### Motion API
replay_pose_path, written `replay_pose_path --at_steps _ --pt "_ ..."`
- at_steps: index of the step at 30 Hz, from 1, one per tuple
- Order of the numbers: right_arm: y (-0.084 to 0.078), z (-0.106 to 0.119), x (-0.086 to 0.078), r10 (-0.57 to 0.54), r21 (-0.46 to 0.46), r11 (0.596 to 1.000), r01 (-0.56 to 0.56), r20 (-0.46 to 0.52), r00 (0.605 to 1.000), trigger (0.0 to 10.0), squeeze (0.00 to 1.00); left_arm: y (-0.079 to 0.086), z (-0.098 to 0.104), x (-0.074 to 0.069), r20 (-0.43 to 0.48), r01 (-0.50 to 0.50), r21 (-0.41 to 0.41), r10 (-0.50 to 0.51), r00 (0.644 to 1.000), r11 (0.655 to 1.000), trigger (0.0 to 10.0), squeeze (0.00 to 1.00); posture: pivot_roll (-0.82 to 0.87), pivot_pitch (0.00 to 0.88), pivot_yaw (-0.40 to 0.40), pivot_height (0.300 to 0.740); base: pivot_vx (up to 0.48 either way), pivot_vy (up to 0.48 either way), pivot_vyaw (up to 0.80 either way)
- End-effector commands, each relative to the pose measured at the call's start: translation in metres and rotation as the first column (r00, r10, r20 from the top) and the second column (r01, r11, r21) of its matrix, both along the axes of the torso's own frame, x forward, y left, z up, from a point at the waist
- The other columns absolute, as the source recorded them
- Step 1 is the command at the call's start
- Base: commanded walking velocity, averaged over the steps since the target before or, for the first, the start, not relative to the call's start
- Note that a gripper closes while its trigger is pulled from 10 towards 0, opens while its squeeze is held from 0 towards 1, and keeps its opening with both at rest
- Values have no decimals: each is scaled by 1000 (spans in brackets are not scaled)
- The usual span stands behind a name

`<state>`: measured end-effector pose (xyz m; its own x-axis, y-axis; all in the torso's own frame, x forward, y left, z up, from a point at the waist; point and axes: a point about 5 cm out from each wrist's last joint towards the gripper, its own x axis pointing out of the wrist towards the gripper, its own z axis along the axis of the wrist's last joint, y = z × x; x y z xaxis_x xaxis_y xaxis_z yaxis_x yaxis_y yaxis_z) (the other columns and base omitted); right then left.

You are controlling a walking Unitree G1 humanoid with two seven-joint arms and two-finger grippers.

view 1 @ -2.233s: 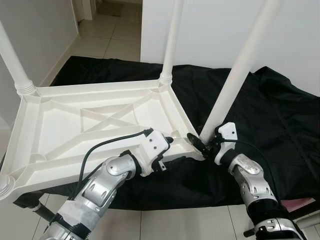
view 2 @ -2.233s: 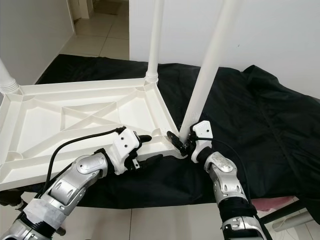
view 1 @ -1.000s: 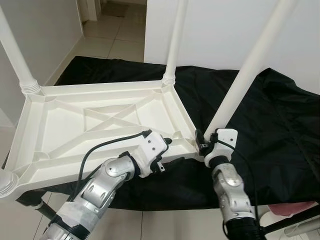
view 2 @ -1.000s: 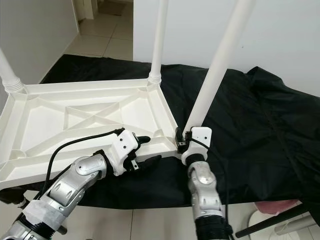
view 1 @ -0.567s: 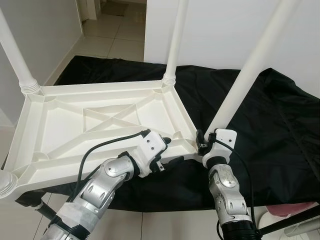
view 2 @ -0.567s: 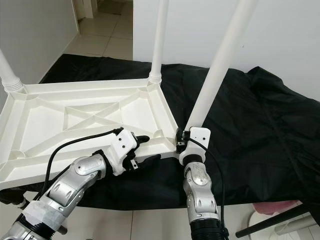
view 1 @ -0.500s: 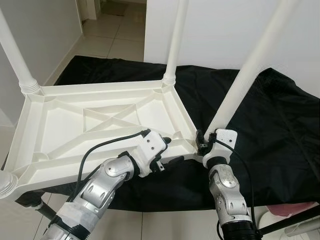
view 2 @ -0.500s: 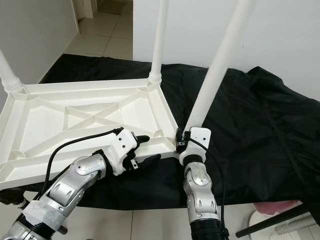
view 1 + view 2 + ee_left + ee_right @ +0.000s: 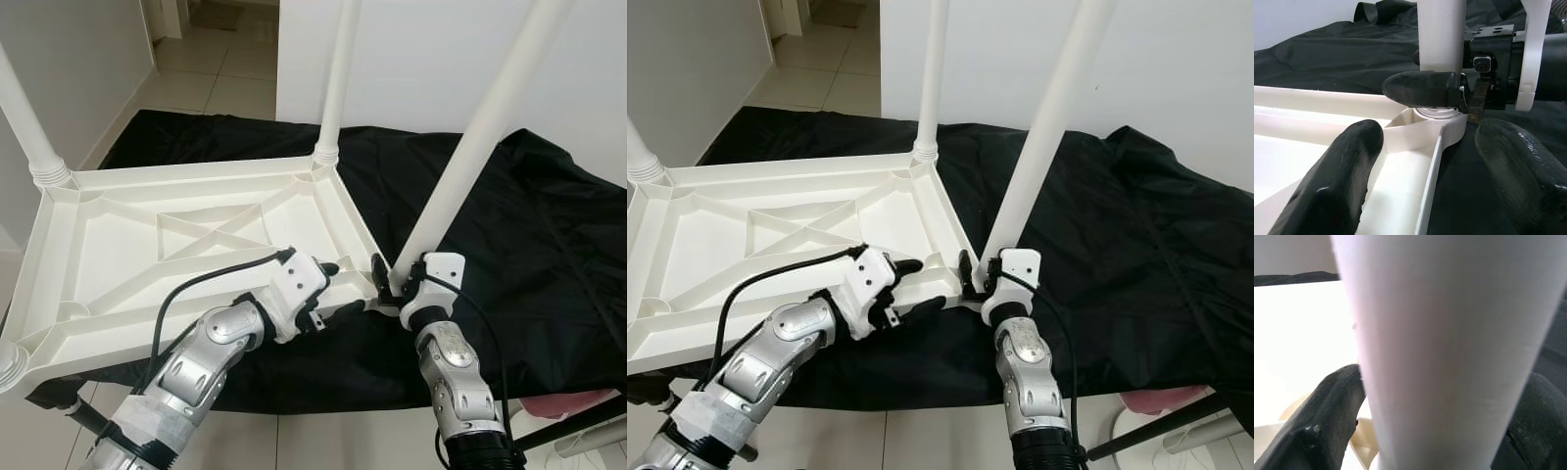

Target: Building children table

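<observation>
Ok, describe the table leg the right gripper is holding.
The leg is a smooth white plastic-looking tube, leaning away from the upside-down tabletop. Its foot sits at the near right corner socket. The right gripper clasps it low down; the left gripper straddles the rim beside it.

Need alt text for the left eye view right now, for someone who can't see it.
The right gripper clasps the base of a white table leg at the near corner of an upturned white table top. The left gripper straddles the table's near rim beside it, over a black sheet.
</observation>
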<state>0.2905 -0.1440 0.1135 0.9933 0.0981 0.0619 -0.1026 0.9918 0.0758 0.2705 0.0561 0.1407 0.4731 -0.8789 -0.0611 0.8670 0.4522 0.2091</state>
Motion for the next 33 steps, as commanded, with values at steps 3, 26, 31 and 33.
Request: replay_pose_path --at_steps 3,26,31,33 --pt "-8 4 6 103 -35 994 -102 21 994 10000 0 -5 2 -4 5 59 7 -59 998 998 10000 0 -7 0 -76 740 0 0 0" --pt "-24 2 13 490 -231 843 -486 -44 870 3725 0 -11 15 -7 33 89 -22 -89 996 996 10000 0 -2 0 -71 740 0 0 0" --pt "-29 -1 15 491 -229 840 -492 -64 869 0 0 -11 14 -7 40 87 -8 -86 995 996 10000 0 2 0 -76 740 0 0 0" --pt "-31 -1 16 491 -222 841 -493 -66 868 0 0 -11 13 -8 40 86 -7 -86 996 996 10000 0 4 0 -80 740 0 0 0"
